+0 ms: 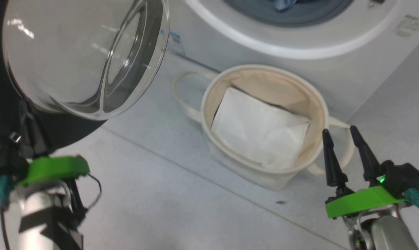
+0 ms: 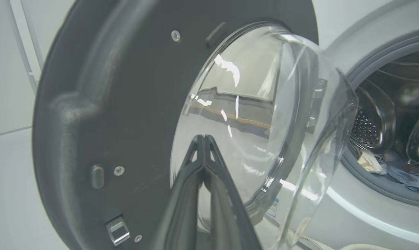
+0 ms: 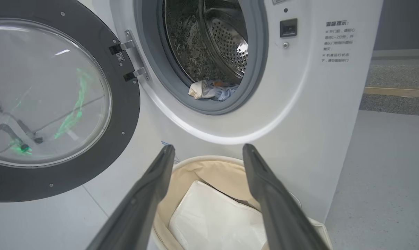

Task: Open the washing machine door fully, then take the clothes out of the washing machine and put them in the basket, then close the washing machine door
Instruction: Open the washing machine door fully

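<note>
The washing machine door [image 3: 126, 104] stands swung open to the left of the white washing machine [image 3: 317, 104]. Its glass bowl [image 1: 81, 52] bulges toward me. The clothes [image 3: 213, 91], light blue with a cream part, lie at the bottom of the drum, also seen through the mouth [image 2: 407, 177]. My left gripper [image 2: 203, 138] is shut on nothing, its tips close in front of the door's glass bowl. Whether they touch it I cannot tell. My right gripper [image 1: 340, 132] is open and empty, at the right rim of the basket [image 1: 261, 67], which stands on the floor before the machine.
A flat white sheet [image 1: 261, 132] lies inside the basket. Pale grey floor [image 1: 161, 180] spreads between the two arms. The open door overhangs the floor on the left. To the machine's right lies more floor and a dark strip [image 3: 396, 76] farther back.
</note>
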Controlling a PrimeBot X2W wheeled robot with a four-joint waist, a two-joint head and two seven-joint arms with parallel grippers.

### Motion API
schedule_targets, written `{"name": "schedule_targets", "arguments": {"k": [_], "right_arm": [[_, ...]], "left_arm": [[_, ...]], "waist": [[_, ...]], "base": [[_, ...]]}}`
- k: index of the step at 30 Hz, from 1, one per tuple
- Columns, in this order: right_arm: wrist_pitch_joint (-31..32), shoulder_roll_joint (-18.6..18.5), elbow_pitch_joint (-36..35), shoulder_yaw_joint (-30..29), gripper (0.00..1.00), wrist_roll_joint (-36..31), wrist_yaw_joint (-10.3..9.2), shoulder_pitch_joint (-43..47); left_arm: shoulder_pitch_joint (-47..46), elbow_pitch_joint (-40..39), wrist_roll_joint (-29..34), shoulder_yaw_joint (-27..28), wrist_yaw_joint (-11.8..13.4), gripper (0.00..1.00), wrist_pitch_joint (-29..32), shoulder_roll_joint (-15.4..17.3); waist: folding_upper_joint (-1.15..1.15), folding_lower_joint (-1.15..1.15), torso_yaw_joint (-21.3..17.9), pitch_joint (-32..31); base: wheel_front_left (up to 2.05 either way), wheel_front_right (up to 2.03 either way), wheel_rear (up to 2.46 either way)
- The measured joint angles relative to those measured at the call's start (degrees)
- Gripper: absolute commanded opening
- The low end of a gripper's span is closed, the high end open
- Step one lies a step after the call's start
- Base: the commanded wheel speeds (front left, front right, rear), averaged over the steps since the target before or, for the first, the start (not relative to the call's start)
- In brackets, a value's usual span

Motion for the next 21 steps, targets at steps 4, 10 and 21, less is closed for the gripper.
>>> {"name": "schedule_targets", "arguments": {"k": [4, 10, 21], "right_arm": [[-1.3, 1.2, 2.8, 0.6, 1.00, 1.2, 0.00, -0.2], [-2.3, 2.2, 5.2, 0.9, 1.00, 2.7, 0.00, -0.2], [-2.4, 2.7, 2.4, 1.1, 1.00, 5.0, 0.00, 0.1]], "left_arm": [[5.1, -3.7, 0.0, -3.7, -1.0, 0.00, 0.0, 0.0], [10.4, -8.5, -0.1, -8.8, -2.3, 0.00, 0.0, 0.3], [18.9, -16.4, -2.9, -18.5, -6.1, 0.00, 3.7, 0.7]], "waist": [[0.00, 0.00, -1.3, -3.3], [0.00, 0.00, -4.1, -8.0], [0.00, 0.00, -10.7, -12.7]], "base": [[0.00, 0.00, 0.00], [0.00, 0.00, 0.00], [0.00, 0.00, 0.00]]}}
